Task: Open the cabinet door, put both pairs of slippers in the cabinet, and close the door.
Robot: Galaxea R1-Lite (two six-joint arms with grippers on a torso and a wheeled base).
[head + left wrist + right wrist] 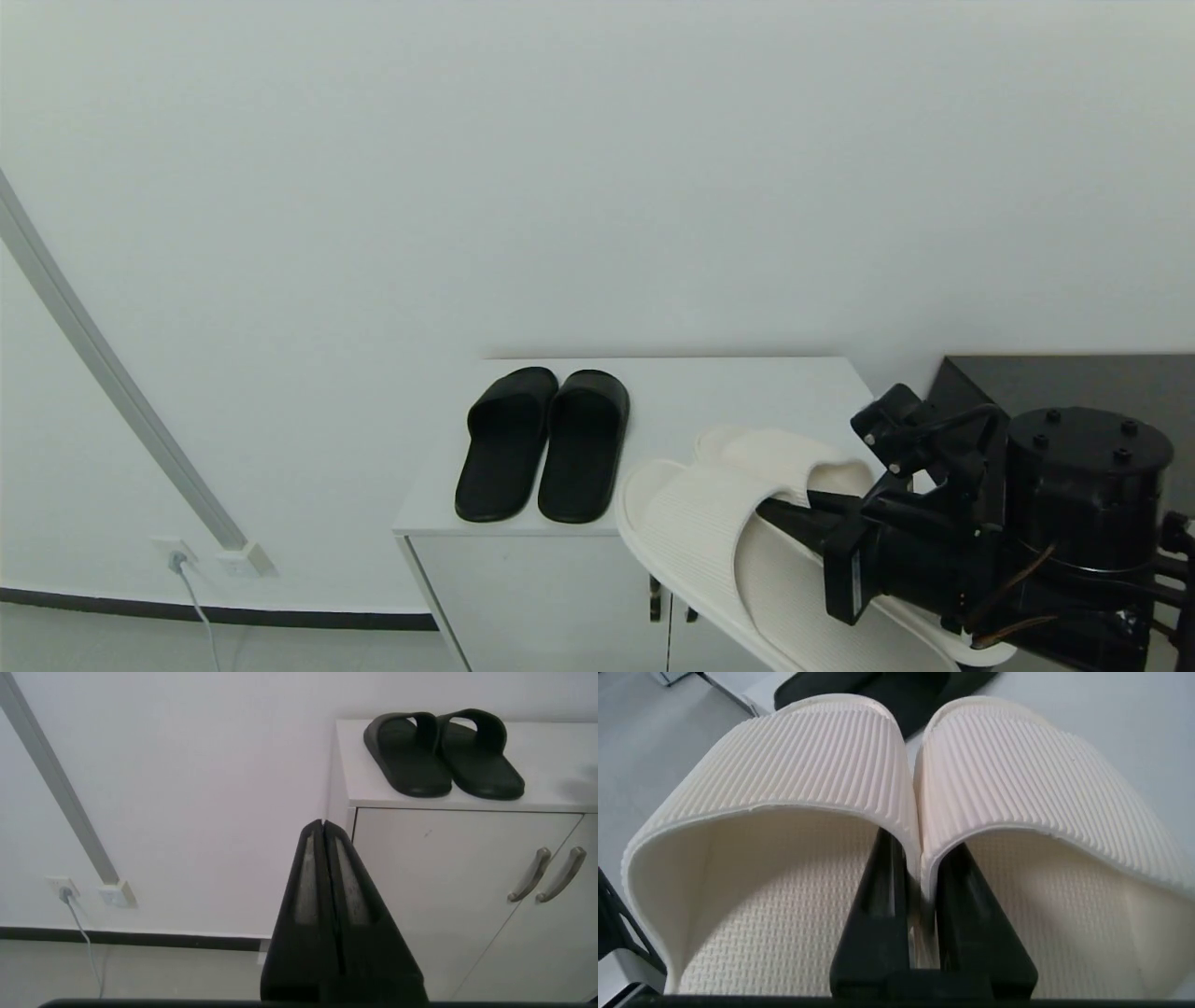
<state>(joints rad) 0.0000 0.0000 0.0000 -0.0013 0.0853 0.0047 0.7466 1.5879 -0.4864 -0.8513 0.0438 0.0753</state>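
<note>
A pair of black slippers (544,445) lies side by side on top of the white cabinet (747,392). My right gripper (782,511) is shut on the pair of white ribbed slippers (691,532), held tilted over the cabinet's front right corner. In the right wrist view its fingers (878,896) clamp the two adjoining straps of the white slippers (813,765), one finger inside each. My left gripper (323,887) is shut on nothing, low and off the left front of the cabinet (439,877). Both doors are closed, the handles (547,873) meeting at the middle. The black slippers (444,751) rest above.
A slanted cable duct (103,364) runs down the wall to a socket (173,555) with a plugged cable left of the cabinet. A dark surface (1074,378) adjoins the cabinet on the right. Open floor lies left of the cabinet.
</note>
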